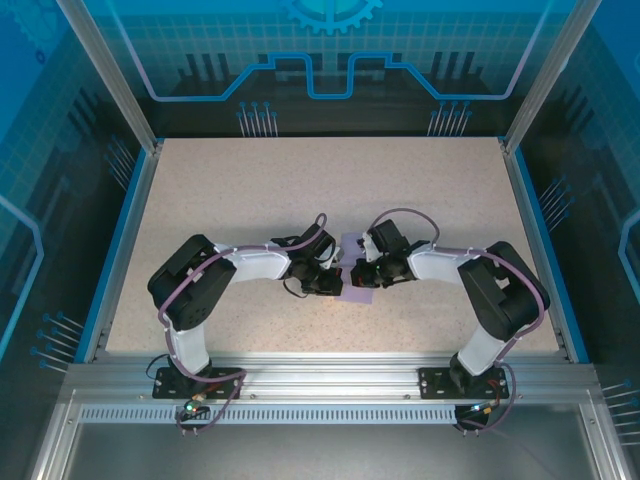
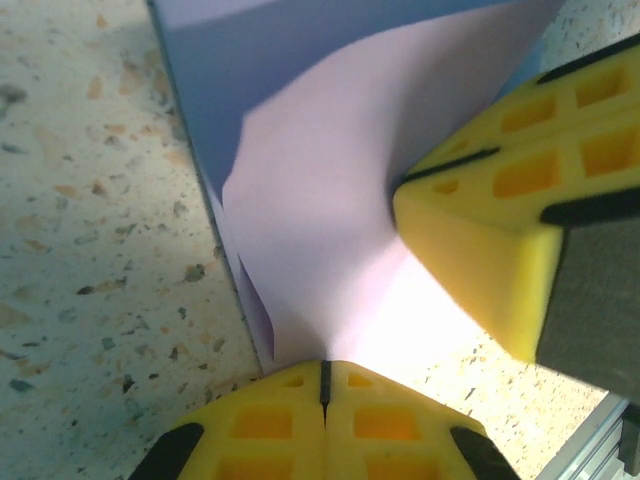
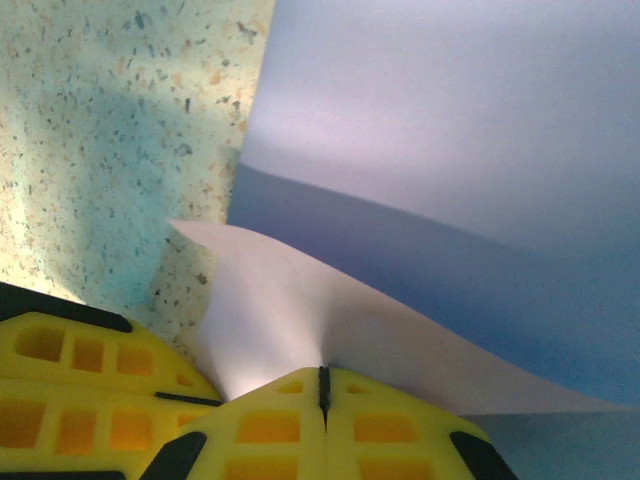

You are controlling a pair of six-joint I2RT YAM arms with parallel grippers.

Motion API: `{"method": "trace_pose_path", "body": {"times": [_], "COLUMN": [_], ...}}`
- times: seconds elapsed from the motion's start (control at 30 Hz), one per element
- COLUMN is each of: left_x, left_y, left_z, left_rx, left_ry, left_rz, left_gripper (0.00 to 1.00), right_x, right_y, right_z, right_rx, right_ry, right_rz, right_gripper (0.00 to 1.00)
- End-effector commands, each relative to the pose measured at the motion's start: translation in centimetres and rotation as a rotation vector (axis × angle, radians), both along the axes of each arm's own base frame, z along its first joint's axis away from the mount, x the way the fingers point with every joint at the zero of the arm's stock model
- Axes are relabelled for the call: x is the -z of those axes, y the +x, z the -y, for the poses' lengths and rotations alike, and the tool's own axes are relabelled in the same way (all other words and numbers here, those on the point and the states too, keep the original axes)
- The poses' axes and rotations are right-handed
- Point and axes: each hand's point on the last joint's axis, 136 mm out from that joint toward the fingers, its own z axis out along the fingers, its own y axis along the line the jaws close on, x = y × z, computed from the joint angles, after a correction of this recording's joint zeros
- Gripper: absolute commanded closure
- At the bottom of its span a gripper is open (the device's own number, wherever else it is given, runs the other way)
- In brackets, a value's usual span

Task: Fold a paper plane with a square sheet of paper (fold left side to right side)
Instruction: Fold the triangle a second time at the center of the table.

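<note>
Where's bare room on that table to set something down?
The table is bare beyond the arms and outside each elbow. The middle is crowded: left gripper and right gripper pinch the square sheet of paper.

left tool (image 1: 334,283) | right tool (image 1: 362,276) | meeting over paper (image 1: 352,242) | mid-table (image 1: 250,190)

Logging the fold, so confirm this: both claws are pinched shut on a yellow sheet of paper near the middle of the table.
Wrong in one respect: the sheet of paper is lavender-purple, not yellow, as the left wrist view shows plainly. The rest stands: the left claw and the right claw are both pinched shut on it, near the middle of the table.
</note>
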Motion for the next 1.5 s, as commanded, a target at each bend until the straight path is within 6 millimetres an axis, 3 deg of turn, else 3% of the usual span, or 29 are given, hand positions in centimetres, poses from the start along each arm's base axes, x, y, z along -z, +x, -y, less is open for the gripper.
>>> {"method": "trace_pose_path", "body": {"times": [0.0,1.23,1.47], "left_x": [3.4,3.3,3.1], "left_y": [-1.3,-1.3,-1.4], "left_z": [-3.1,-3.0,-2.8], "left_rx": [-0.048,-0.041,-0.036], "left_ry": [0.171,0.166,0.154], "left_rz": [-0.074,-0.078,-0.074], "left_gripper": [0.94,0.94,0.94], "right_x": [0.8,0.9,-1.0], "right_y": [0.5,4.7,5.6], "right_z": [1.4,8.0,8.3], "right_rx": [0.017,0.138,0.152], "right_ry": [-0.048,-0.051,-0.031], "right_rz": [-0.013,-0.019,0.032], "right_gripper": [1.0,1.0,1.0]}}
